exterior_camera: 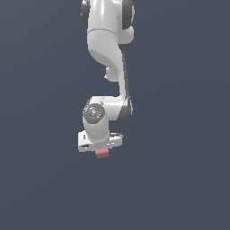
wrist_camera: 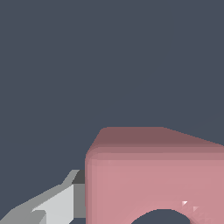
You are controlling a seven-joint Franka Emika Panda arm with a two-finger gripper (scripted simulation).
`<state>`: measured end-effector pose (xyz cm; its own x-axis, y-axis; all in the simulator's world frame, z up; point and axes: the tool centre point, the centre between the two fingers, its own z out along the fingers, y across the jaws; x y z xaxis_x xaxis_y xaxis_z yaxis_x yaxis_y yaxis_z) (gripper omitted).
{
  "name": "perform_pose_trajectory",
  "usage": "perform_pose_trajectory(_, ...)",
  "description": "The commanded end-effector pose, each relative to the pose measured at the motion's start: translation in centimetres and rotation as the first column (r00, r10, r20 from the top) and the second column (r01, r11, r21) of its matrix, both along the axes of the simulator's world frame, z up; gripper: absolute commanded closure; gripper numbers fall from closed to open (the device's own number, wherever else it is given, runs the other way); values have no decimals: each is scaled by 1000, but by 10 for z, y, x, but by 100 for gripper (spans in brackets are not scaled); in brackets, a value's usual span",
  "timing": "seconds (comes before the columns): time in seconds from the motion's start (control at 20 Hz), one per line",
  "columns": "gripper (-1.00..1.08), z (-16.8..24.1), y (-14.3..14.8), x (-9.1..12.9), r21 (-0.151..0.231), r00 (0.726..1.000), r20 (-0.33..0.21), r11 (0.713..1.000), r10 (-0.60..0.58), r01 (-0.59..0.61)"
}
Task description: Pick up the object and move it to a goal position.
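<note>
The object (exterior_camera: 102,153) is a small matte pink-red block that sticks out just below my white gripper (exterior_camera: 102,148) in the exterior view. The hand covers most of it there. In the wrist view the block (wrist_camera: 148,170) is very close and fills the lower part of the picture, with its rounded notch showing at the picture's edge. One grey-white finger (wrist_camera: 61,203) lies flat against the block's side. The other finger is out of the picture. The gripper is shut on the block.
A plain dark grey-blue surface (exterior_camera: 179,179) surrounds the arm on every side. The white arm (exterior_camera: 108,54) comes down from the top of the exterior view. No other objects or edges show.
</note>
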<state>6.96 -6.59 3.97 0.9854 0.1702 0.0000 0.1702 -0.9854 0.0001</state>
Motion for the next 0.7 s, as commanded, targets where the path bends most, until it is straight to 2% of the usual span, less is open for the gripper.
perform_pose_trajectory(0.0,108,0,0,0,0,1000,0,1000,0,0)
perform_pose_trajectory(0.35,108,10,-1,-5,0,1000,0,1000,0,0)
perform_pose_trajectory(0.65,108,34,-3,-17,0,1000,0,1000,0,0)
